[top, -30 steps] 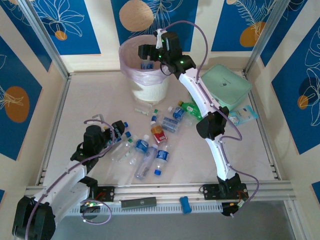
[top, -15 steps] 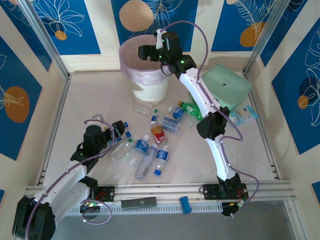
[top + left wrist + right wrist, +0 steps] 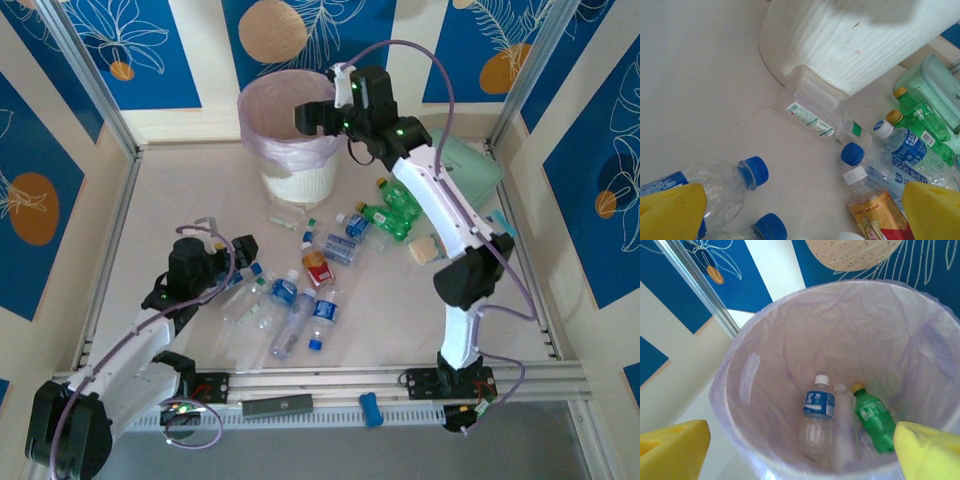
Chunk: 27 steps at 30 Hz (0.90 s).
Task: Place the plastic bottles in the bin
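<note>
Right hand (image 3: 312,116) is recorded released and empty over the bin (image 3: 290,182), upper centre of the top view. Three bottles (image 3: 818,412) are seen inside, so a drop is judged complete. Remaining bottles (image 3: 300,300) are scattered mid-frame on the surface (image 3: 180,200). Left hand (image 3: 242,262), also released, is held above the surface, not yet at a bottle; lowering to one is called for next.

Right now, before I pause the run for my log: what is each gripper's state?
Left gripper: jaws open, holding nothing.
Right gripper: jaws open, empty, above the bin.
</note>
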Available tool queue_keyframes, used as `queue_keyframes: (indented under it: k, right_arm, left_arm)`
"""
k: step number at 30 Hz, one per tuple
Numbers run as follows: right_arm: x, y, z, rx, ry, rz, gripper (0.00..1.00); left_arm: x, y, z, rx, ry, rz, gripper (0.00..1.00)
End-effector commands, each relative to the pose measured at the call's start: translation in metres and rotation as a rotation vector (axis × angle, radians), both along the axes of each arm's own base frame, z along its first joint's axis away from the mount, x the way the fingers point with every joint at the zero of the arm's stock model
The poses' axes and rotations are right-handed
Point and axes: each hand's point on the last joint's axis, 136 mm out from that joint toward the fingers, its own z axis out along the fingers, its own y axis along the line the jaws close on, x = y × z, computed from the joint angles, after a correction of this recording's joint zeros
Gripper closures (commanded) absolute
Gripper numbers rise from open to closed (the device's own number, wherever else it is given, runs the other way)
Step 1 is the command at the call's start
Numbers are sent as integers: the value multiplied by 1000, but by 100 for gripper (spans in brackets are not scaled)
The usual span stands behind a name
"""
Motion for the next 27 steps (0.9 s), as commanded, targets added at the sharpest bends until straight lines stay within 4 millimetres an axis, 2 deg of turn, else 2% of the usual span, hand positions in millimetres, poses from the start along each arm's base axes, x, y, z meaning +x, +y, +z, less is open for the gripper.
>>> queue_keyframes:
  k: [1, 9, 16, 19, 21, 27]
  right_arm:
    - [-12, -16, -12, -69, -20, -16, 5]
    - [-37, -83, -88, -172, 132, -149, 3]
    - [-52, -148, -167, -308, 347, -238, 3]
    - [-53, -172, -194, -350, 427, -255, 5]
    - [-51, -183, -208, -368, 473, -253, 9]
    - [-30, -207, -245, -430, 547, -293, 15]
  left_arm:
    - [3, -17, 9, 7, -14, -66, 0]
    - [16, -57, 4, 19, 17, -159, 0]
    - [29, -87, 4, 11, 28, -219, 0]
    - [31, -96, 4, 8, 30, -236, 0]
    - [32, -101, 4, 9, 32, -243, 0]
    - [36, -110, 4, 9, 37, -252, 0]
